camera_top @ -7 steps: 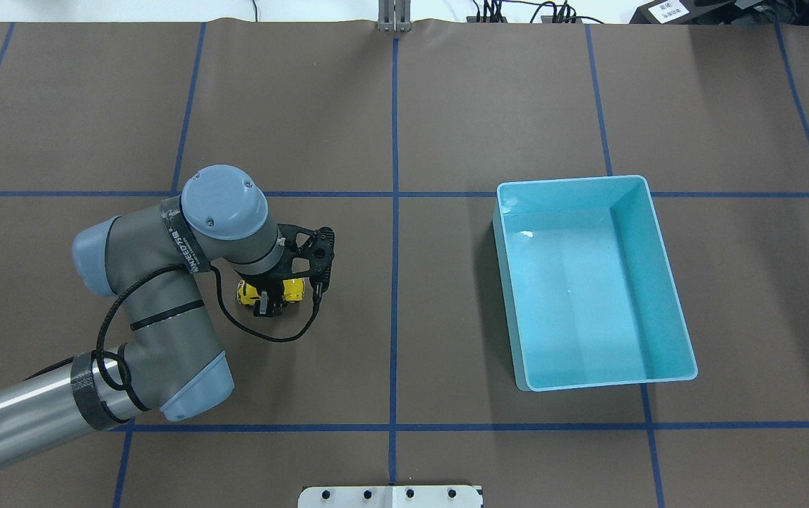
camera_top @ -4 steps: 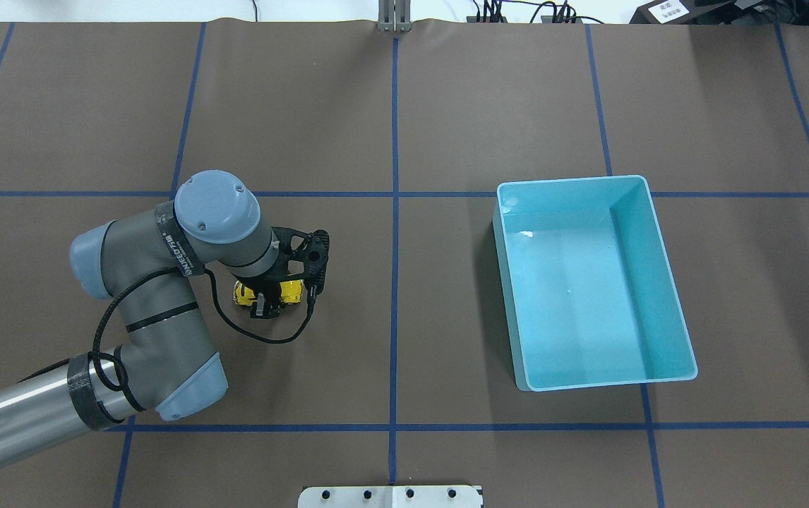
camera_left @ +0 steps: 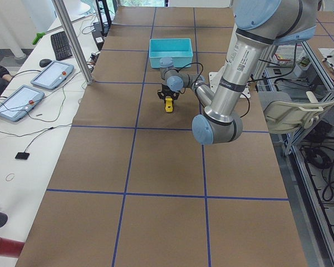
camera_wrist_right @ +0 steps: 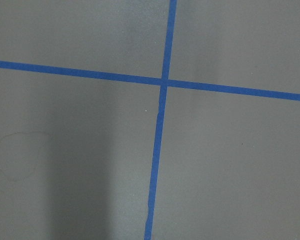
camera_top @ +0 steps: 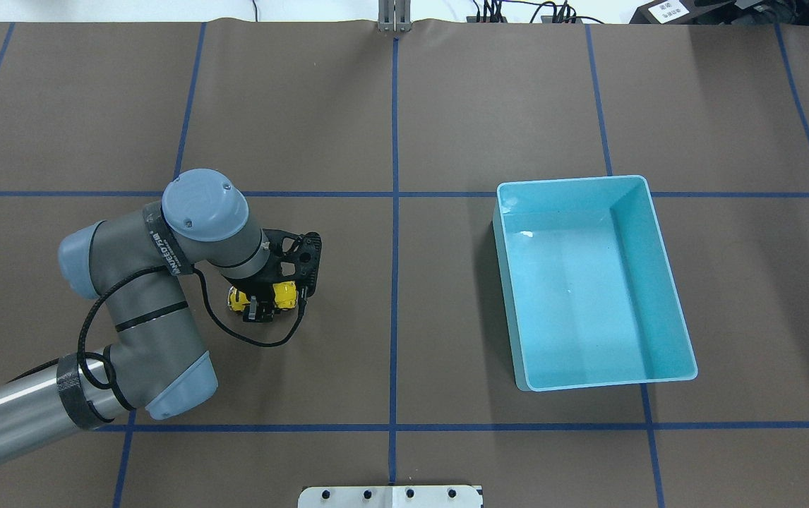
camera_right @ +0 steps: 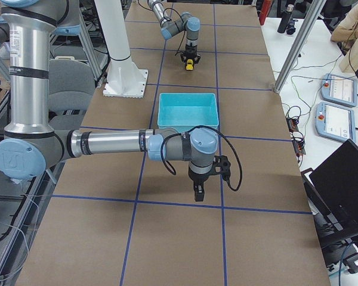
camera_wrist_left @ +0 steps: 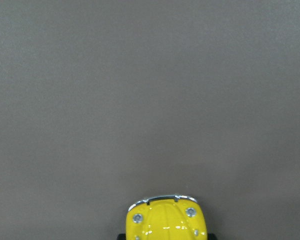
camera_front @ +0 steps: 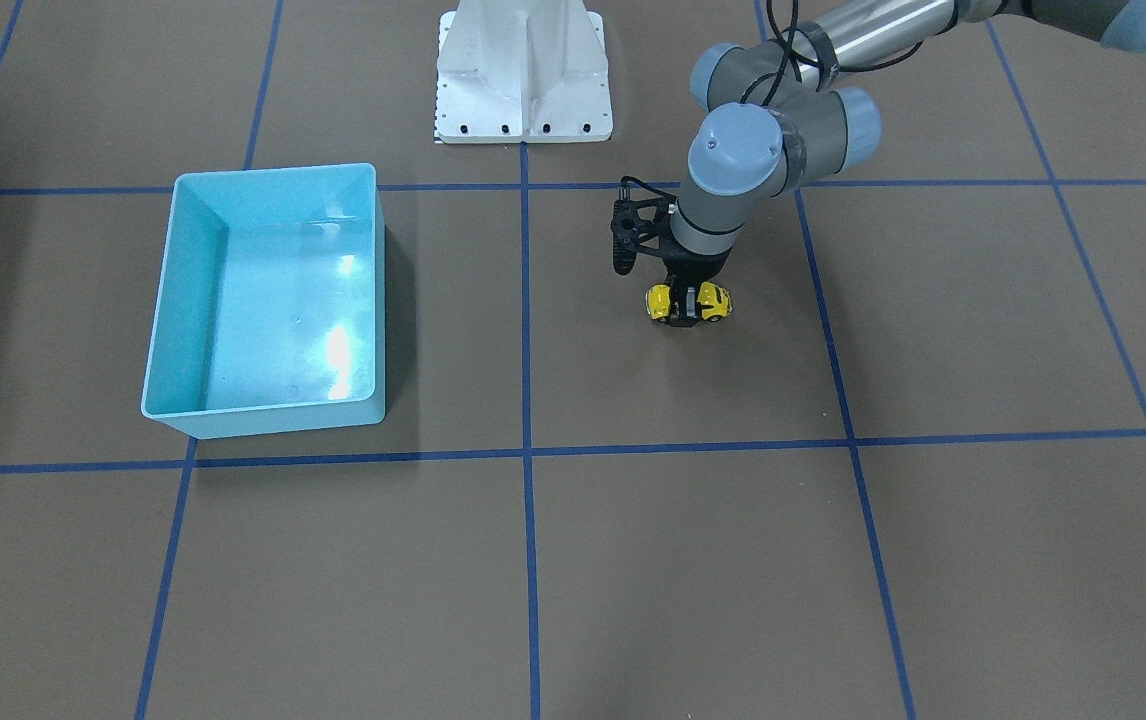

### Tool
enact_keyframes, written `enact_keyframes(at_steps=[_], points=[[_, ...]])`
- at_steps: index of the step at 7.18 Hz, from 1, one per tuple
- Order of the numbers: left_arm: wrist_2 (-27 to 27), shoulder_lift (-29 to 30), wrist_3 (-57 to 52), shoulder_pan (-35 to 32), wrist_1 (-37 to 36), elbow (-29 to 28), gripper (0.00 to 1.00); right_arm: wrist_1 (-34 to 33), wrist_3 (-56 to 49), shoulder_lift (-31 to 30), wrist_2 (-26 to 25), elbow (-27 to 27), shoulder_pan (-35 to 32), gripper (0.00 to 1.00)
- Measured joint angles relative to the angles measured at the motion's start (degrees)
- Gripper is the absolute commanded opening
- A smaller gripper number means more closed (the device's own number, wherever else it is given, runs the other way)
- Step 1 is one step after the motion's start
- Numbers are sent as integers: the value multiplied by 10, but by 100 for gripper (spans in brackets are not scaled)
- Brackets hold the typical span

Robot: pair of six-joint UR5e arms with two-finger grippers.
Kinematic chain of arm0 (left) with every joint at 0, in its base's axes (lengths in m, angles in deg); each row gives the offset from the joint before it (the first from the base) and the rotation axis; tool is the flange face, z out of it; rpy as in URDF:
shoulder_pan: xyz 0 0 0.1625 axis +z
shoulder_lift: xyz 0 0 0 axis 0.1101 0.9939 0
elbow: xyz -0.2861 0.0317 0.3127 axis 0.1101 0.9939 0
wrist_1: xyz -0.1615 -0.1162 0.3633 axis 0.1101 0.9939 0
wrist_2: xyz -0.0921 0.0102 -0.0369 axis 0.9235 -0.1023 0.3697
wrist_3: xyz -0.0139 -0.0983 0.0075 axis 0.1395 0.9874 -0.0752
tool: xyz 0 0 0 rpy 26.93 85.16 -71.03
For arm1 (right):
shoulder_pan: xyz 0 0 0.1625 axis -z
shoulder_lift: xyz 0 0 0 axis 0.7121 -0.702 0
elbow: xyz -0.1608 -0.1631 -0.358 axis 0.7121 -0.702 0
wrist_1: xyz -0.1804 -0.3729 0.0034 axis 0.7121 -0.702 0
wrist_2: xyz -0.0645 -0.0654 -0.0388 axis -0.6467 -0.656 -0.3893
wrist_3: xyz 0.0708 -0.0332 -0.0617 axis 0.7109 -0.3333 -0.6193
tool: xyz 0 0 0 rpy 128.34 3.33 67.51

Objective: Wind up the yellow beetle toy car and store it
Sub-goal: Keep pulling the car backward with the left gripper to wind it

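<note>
**Brown surface (camera_top: 447, 317), car gripped — storage not yet done**

Left tool (camera_top: 260, 305) is clamped on the yellow beetle toy car (camera_top: 283, 293), low at the surface — probably mid wind-up. Well apart to the right, the light blue bin (camera_top: 655, 282) holds no car, so carrying and releasing remain. Right tool (camera_right: 198, 192) hangs well above the surface; apart or together cannot be told.

grey links (camera_top: 154, 314), pale blue joint caps (camera_top: 205, 199), black cable (camera_top: 253, 344), black tool (camera_top: 260, 305)
</note>
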Motion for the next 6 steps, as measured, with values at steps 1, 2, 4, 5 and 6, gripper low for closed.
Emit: enact_keyframes(at_steps=[1, 2, 4, 5, 6], points=[[8, -8, 0, -4, 10, 2, 0, 0, 0, 0, 0, 0, 0, 100], [12, -14, 0, -7, 17, 4, 0, 0, 0, 0, 0, 0, 0, 100], [15, -23, 0, -9, 28, 4, 0, 0, 0, 0, 0, 1, 0, 100], [16, -28, 0, -10, 37, 5, 0, 1, 0, 0, 0, 1, 0, 100], [21, -32, 0, -14, 43, 5, 0, 1, 0, 0, 0, 1, 0, 100]])
